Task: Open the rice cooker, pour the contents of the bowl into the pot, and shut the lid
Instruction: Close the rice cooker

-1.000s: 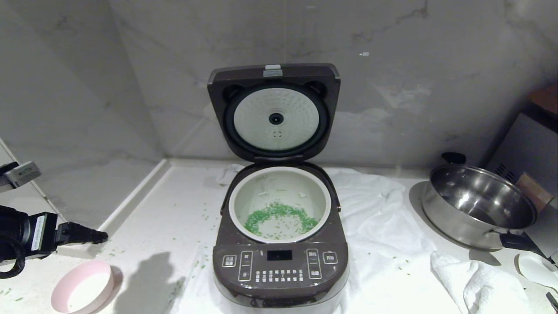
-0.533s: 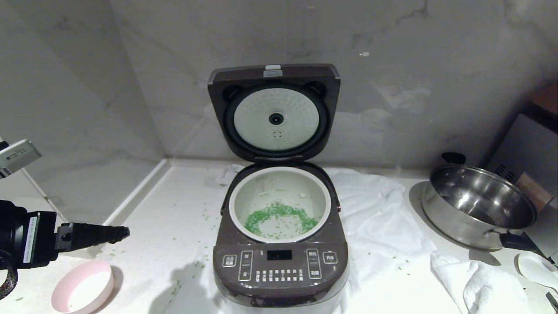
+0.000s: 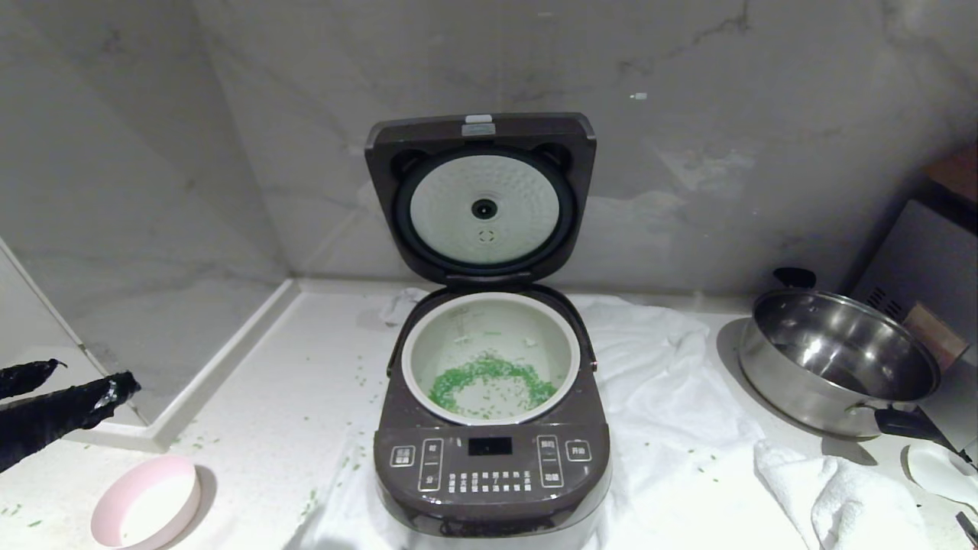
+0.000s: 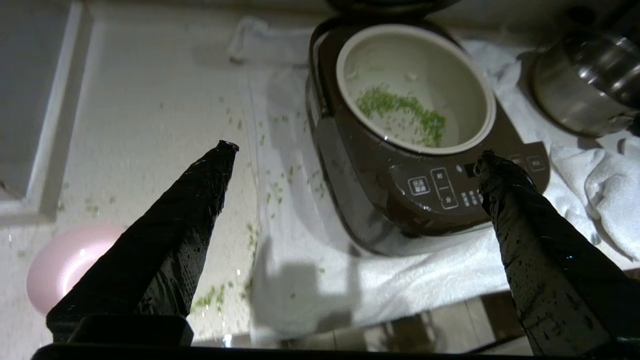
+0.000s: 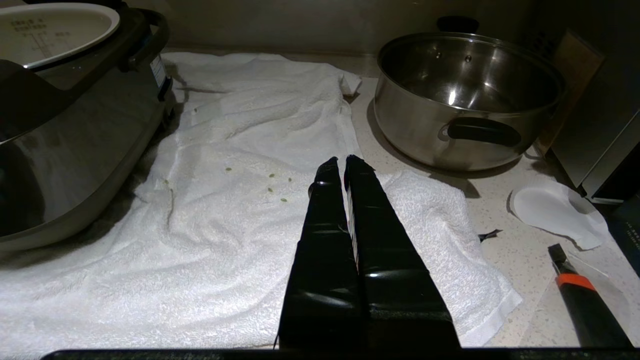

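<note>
Head view: I find the large dark brown-grey rounded-square rice cooker [image 3: 491,428] standing on the rumpled white towel [image 3: 672,397], its hinged dark lid [image 3: 480,200] upright with the silvery dimpled inner plate facing me. The round cream inner pot [image 3: 428,336] holds the bright green chopped contents [image 3: 489,380] in a ring on its floor. My left claw [image 3: 72,386] is at the picture's edge, fingers spread and holding nothing; the small pale pink bowl [image 3: 145,513] sits on the counter just below it, upright and empty. The cooker lies well off to the claw's right.

Left wrist view: the two black fingers [image 4: 195,200] stand wide apart, released. The cooker [image 4: 400,200] is ahead of the claw, nearer one finger; the pink bowl [image 4: 65,260] lies near the base of the other. Stray green bits dot the counter between.

Right wrist view: my right claw [image 5: 345,167] is clenched on nothing, fingers pressed together, hovering over the towel [image 5: 225,200] with the shiny steel pan with black handles [image 5: 465,100] beyond it.

Assessment: opening and pouring appear complete. Closing the lid remains.
</note>
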Controlling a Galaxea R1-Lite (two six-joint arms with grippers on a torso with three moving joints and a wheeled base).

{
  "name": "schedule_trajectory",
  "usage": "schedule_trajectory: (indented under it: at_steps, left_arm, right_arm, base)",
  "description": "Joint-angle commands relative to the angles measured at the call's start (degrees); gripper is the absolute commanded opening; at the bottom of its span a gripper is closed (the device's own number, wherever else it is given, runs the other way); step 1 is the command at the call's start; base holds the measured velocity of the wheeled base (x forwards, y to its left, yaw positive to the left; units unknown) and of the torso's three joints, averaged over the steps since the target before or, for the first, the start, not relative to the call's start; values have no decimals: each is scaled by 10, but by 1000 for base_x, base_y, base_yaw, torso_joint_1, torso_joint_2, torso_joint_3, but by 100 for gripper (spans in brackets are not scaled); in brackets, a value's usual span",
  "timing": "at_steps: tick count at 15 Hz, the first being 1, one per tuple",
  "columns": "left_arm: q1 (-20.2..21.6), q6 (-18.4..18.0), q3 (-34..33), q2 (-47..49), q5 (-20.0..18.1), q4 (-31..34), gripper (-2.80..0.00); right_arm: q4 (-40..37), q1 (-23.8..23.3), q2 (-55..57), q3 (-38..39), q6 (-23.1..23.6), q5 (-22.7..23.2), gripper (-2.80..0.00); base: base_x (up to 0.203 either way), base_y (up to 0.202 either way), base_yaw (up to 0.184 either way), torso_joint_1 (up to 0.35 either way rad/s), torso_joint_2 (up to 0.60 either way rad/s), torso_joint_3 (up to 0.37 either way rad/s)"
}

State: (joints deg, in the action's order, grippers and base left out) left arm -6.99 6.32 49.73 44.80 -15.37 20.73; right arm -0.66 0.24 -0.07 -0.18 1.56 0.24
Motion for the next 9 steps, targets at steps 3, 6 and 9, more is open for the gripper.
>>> schedule_trajectory:
  at_steps: [3, 6, 9]
  left_arm:
    - [-9, -16, -106, -125, -8, -126, 0]
    - [-4, -16, -113, -163, -4, -132, 0]
    - [13, -18, -126, -206, -1, -131, -280]
  right_arm:
    - [0, 0, 1, 0, 0, 0, -280]
    - [0, 0, 1, 0, 0, 0, -280]
    - [0, 0, 1, 0, 0, 0, -280]
  base:
    - [0, 0, 0, 0, 0, 0]
    - [0, 0, 0, 0, 0, 0]
    - [0, 0, 0, 0, 0, 0]
